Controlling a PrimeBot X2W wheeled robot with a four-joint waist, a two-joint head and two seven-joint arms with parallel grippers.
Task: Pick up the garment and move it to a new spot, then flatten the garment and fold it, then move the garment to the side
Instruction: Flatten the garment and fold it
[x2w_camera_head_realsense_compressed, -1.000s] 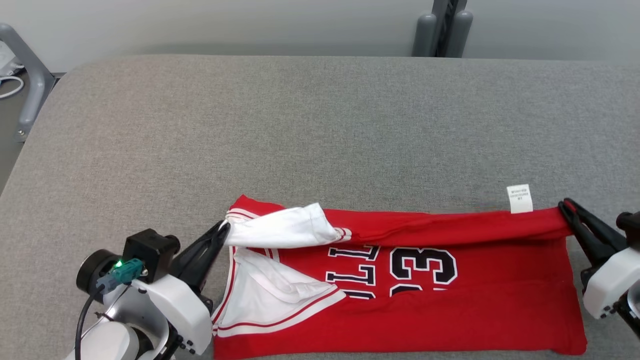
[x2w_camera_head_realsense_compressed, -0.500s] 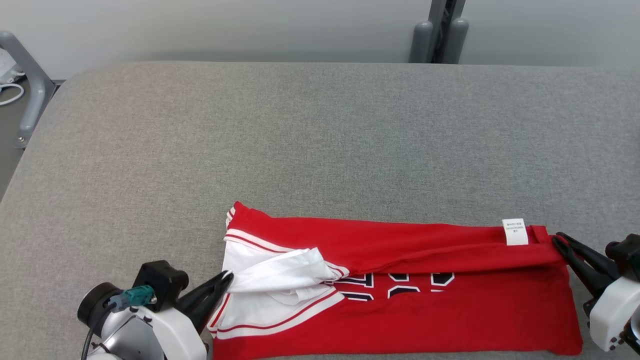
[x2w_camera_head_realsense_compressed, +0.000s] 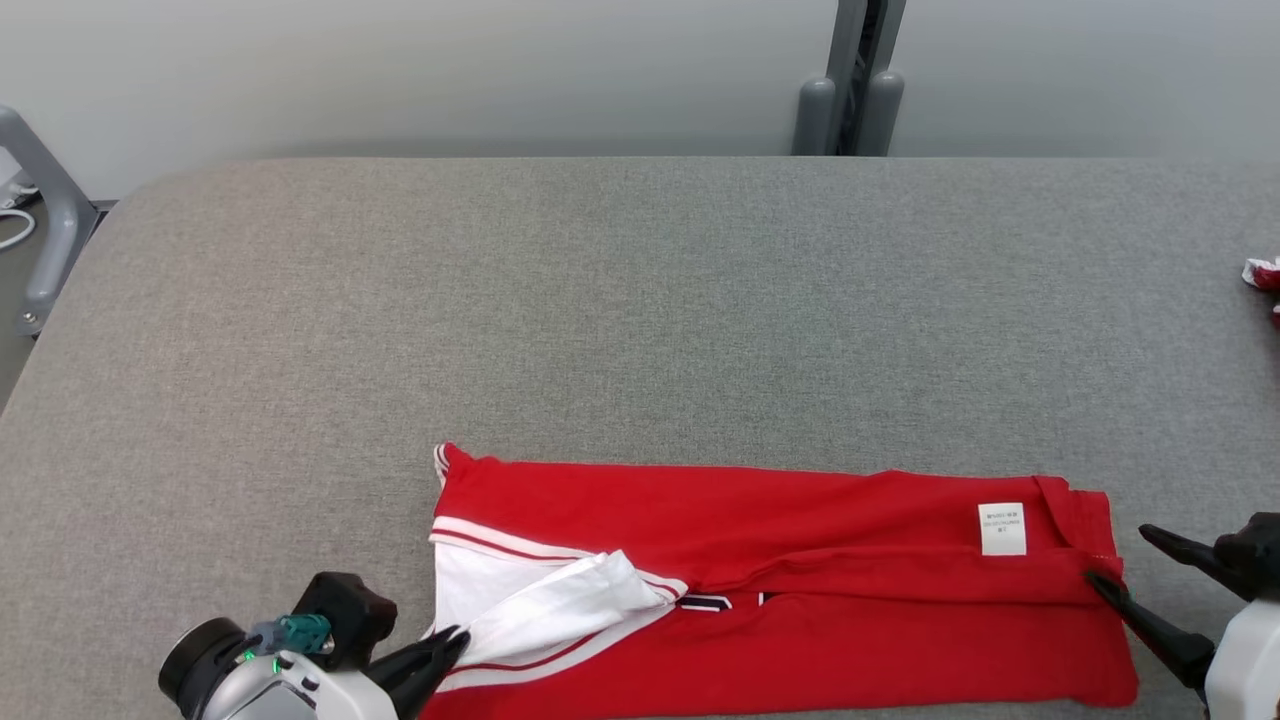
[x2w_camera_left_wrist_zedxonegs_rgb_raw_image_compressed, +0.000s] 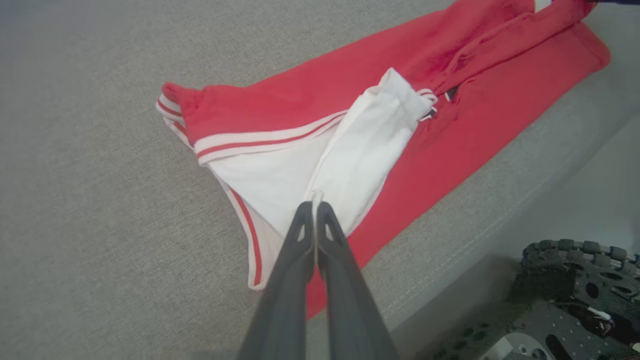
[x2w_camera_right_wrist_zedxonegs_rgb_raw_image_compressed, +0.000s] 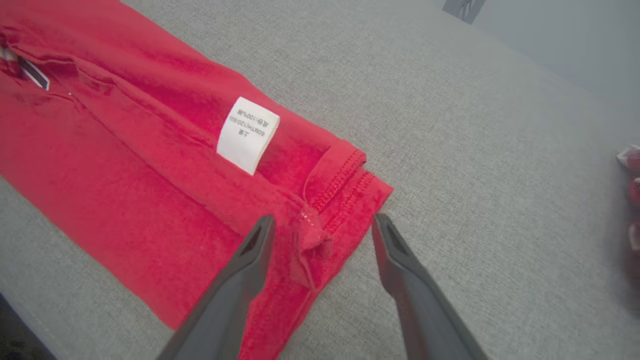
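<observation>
Red garment (x2w_camera_head_realsense_compressed: 780, 560) folded lengthwise near the counter's (x2w_camera_head_realsense_compressed: 600, 300) front edge. Left claw (x2w_camera_left_wrist_zedxonegs_rgb_raw_image_compressed: 315, 206) is clamped on the white armhole strip (x2w_camera_left_wrist_zedxonegs_rgb_raw_image_compressed: 360, 145), apparently to lay it flat. Right claw (x2w_camera_right_wrist_zedxonegs_rgb_raw_image_compressed: 322, 219) stands apart, straddling the hem corner (x2w_camera_right_wrist_zedxonegs_rgb_raw_image_compressed: 350, 185), which already lies flat.
</observation>
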